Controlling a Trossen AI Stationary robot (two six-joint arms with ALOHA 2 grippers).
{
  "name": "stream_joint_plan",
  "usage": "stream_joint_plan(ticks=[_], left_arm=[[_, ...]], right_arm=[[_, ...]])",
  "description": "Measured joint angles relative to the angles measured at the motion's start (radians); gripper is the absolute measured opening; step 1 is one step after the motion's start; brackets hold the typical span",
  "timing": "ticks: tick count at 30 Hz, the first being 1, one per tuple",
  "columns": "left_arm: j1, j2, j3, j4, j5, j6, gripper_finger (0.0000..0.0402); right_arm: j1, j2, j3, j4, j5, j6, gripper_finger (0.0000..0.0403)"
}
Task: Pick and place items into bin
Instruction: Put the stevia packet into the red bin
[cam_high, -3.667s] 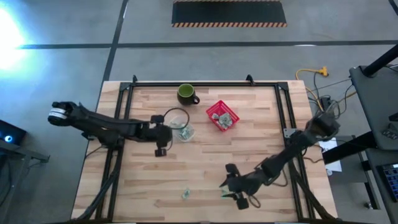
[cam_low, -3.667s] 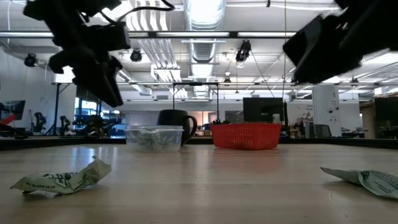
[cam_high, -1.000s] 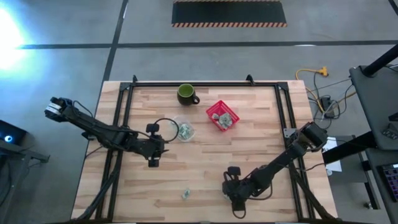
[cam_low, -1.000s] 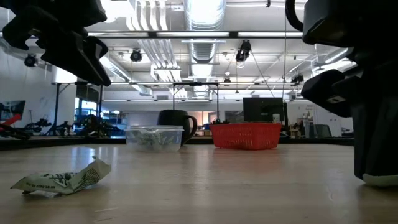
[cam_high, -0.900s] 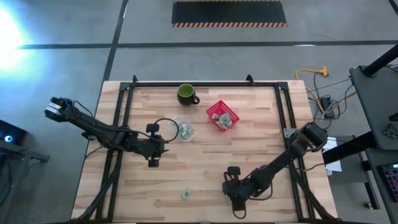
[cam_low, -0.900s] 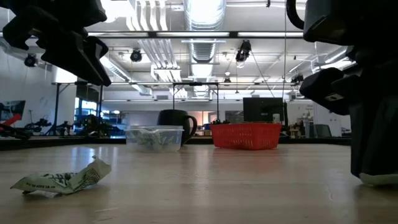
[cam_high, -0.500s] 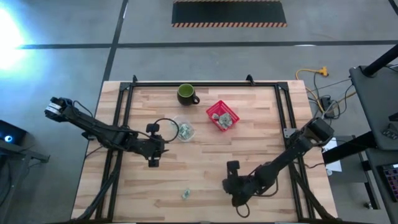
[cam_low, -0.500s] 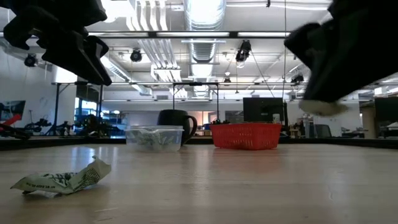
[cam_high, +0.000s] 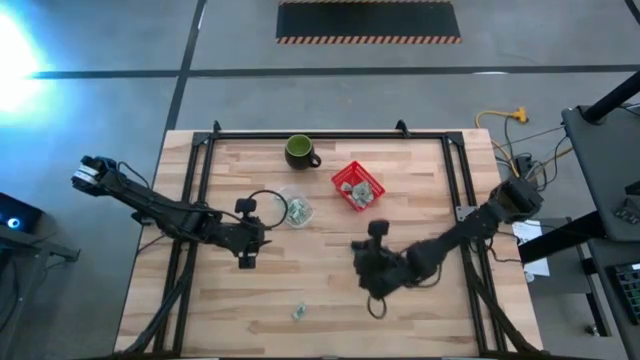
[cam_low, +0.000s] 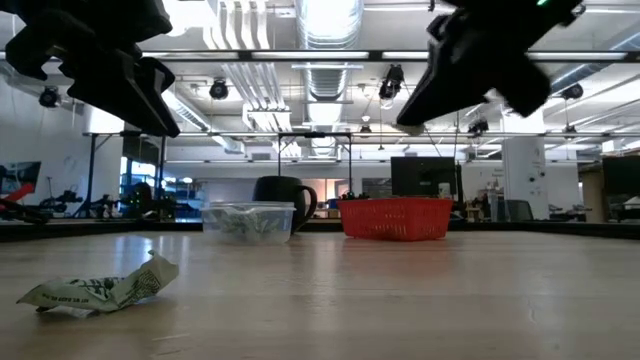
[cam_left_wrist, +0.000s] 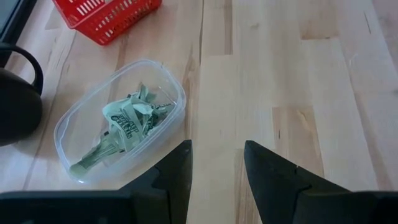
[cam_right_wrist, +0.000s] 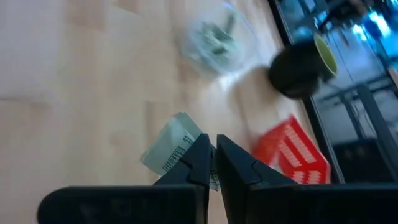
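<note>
While my right pincer (cam_right_wrist: 211, 163) hangs over the middle of the worktop (cam_high: 330, 290), it is clenched on one pale green-and-white wrapper piece (cam_right_wrist: 171, 150), pinched at its edge, most of it sticking out to one side. I judge these pieces near weightless, soft and crumpled, not fragile; they'll flop and could slip from a thin pinch, so I'd take the bunched middle or a thick fold, not a flat corner. One loose wrapper (cam_high: 298, 313) lies on the worktop near the front edge, well apart from both arms; in the low view it sits flat and creased.

Containers: the red basket (cam_high: 357, 186) behind the middle of the worktop holds a few pale pieces already. The clear plastic tub (cam_left_wrist: 121, 121) just beside it holds a tangle of the same wrappers. The black mug (cam_high: 299, 151) stands behind the tub; I can't tell what's in it. I take the red basket for the bin, though that's a guess.

My left pincer (cam_left_wrist: 216, 163) waits near the tub, fingers parted, gripping nothing.
</note>
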Motion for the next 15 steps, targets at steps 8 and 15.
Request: stream_joint_plan(ticks=[8, 15], left_arm=[[0.000, 0.000, 0.000, -0.002, 0.000, 0.000, 0.0130], [0.000, 0.000, 0.000, -0.001, 0.000, 0.000, 0.0130]], right_arm=[[-0.196, -0.032, -0.008, -0.031, -0.005, -0.002, 0.0012], [-0.349, -0.039, -0.028, -0.073, -0.054, 0.076, 0.0013]])
